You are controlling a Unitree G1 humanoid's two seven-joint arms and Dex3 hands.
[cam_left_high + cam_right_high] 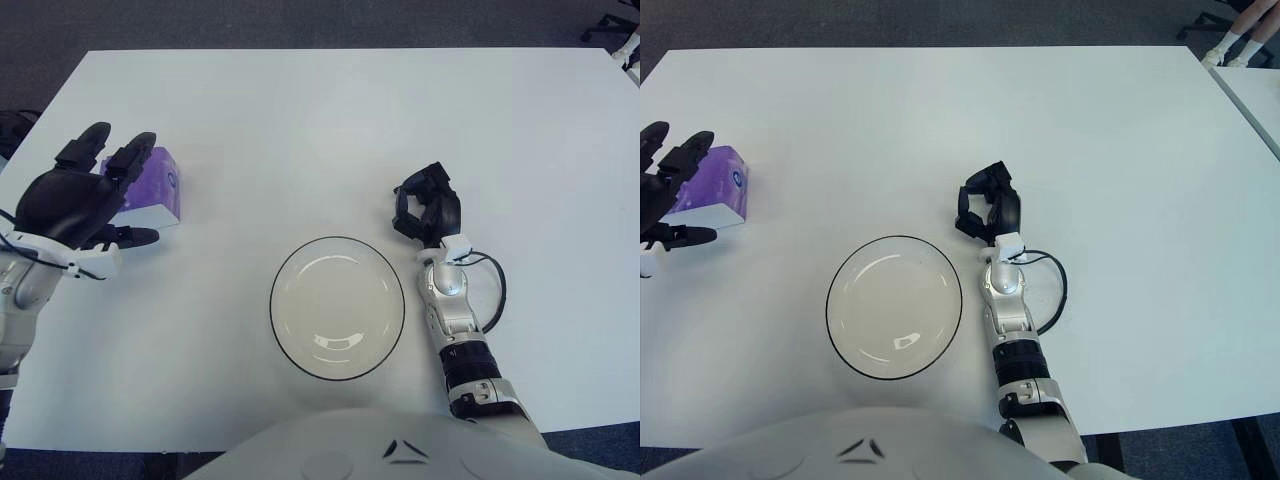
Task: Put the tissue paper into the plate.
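A purple tissue pack (158, 186) lies on the white table (320, 120) at the left side. My left hand (122, 190) is just left of the pack with its black fingers (137, 153) spread over the pack's left edge, open and holding nothing. A clear glass plate (337, 300) with a dark rim sits empty at the front middle of the table, well to the right of the pack. My right hand (424, 208) shows just right of the plate, fingers curled with nothing in them.
A black cable (497, 290) loops beside my right forearm. The table's left edge runs close behind my left arm, with dark floor (300, 20) beyond the table. My torso (380, 450) fills the bottom edge.
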